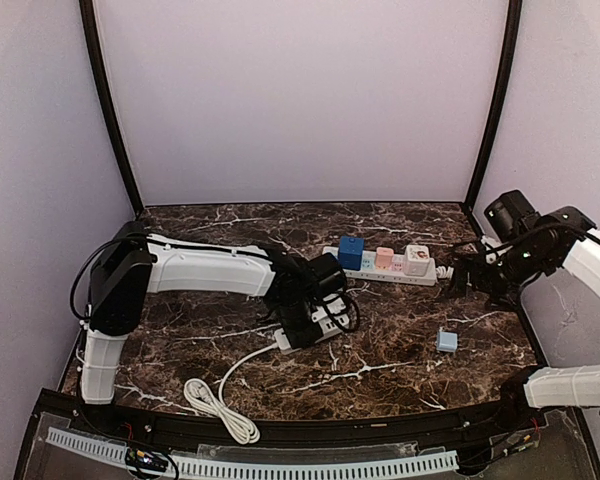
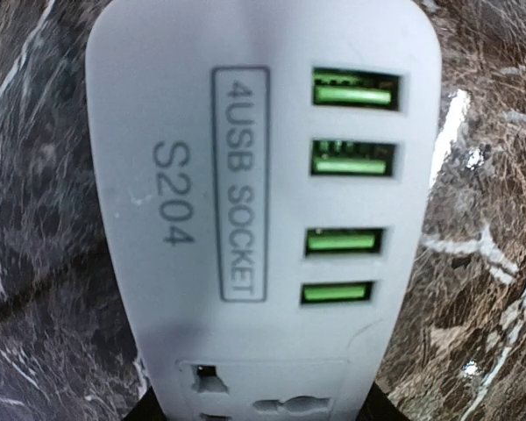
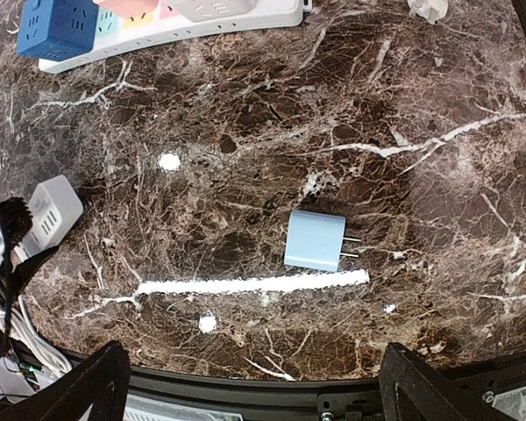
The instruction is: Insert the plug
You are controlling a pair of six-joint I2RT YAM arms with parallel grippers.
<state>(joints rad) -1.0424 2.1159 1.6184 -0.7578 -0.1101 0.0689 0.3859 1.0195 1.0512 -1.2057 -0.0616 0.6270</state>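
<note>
A light blue plug (image 1: pixel 447 340) lies flat on the marble table right of centre, its two prongs pointing right in the right wrist view (image 3: pixel 316 240). A grey power strip (image 1: pixel 312 325) marked "4USB SOCKET" with green USB ports (image 2: pixel 263 175) lies mid-table. My left gripper (image 1: pixel 305 308) is shut on its sides; the dark fingers (image 2: pixel 379 405) flank it at the bottom of the left wrist view. My right gripper (image 1: pixel 468 277) is open and empty, held above the table behind the plug; its fingers (image 3: pixel 438 386) show at the bottom corners.
A second white power strip (image 1: pixel 380 265) with blue, pink and white cube adapters lies at the back. The grey strip's white cable (image 1: pixel 220 400) coils toward the front left. Black frame posts and purple walls enclose the table.
</note>
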